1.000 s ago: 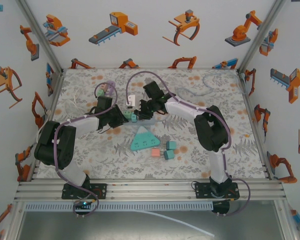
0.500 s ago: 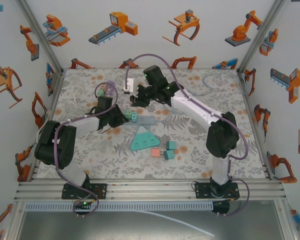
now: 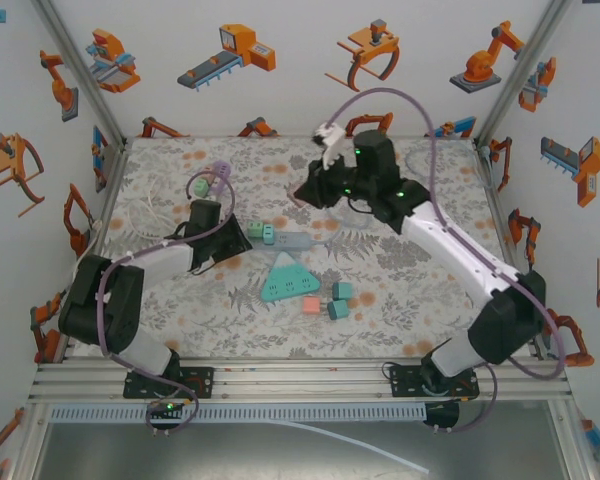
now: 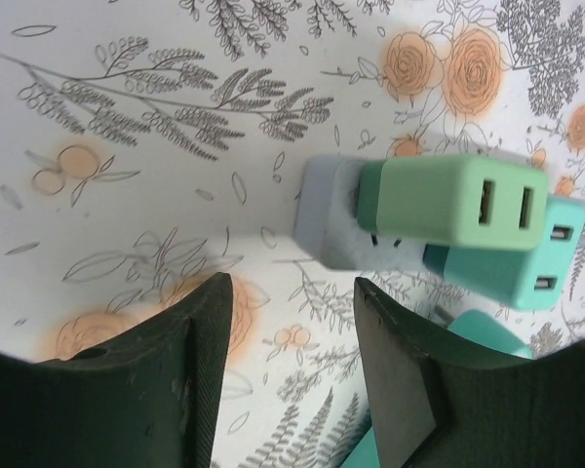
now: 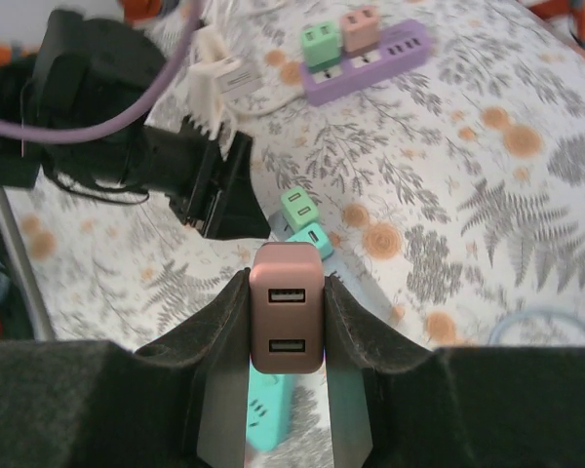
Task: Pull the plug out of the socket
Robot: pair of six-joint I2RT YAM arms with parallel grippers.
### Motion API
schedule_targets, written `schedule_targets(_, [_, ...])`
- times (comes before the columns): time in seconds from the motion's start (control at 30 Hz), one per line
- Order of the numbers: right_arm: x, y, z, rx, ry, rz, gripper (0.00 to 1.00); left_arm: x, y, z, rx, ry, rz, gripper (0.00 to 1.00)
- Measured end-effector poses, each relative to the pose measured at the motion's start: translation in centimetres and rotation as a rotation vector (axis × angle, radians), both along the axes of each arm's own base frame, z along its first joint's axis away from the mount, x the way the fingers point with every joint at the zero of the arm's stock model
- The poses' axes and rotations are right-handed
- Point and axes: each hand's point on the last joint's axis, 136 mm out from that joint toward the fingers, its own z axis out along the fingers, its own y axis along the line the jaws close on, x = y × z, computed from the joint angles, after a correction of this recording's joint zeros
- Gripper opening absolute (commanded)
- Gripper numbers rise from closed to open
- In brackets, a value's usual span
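My right claw (image 5: 286,285) has swung up toward the worktop's far edge, clamped on the pink plug (image 5: 288,331), clear of the grey socket strip (image 3: 294,240), while my left claw (image 4: 291,304) gapes near that strip, so I judge the pull done.

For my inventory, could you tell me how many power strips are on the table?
3: purple strip far left, grey strip at centre, teal triangular strip just nearer.

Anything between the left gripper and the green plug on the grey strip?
Nothing visible. The left gripper has open, empty jaws. Ahead of them lies only the strip's own near end, with the green plug seated on it just beyond.
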Motion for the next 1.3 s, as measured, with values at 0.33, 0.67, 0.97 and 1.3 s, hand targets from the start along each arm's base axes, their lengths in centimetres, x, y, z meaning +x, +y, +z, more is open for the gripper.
schedule_targets(0.33, [1.0, -13.1, -7.5, 0.277, 0.5, -0.493, 0.0, -4.6, -4.0, 15.2, -0.157, -0.375, -0.288, 0.59])
schedule_targets(0.67, [-1.7, -13.8, -19.1, 0.303, 0.811, -0.581, 0.02, -17.4, -12.7, 19.9, -0.206, -0.544, -0.862, 0.81])
schedule_targets(0.97, [-1.9, -12.6, -24.0, 0.293, 0.89, -0.555, 0.11, -21.4, -15.4, 18.3, -0.166, -0.537, -1.034, 0.97])
schedule_targets(1.3, [-3.5, -11.9, -28.0, 0.261, 0.935, -0.546, 0.36, -19.8, -15.3, 18.0, -0.105, -0.578, -0.953, 0.97])
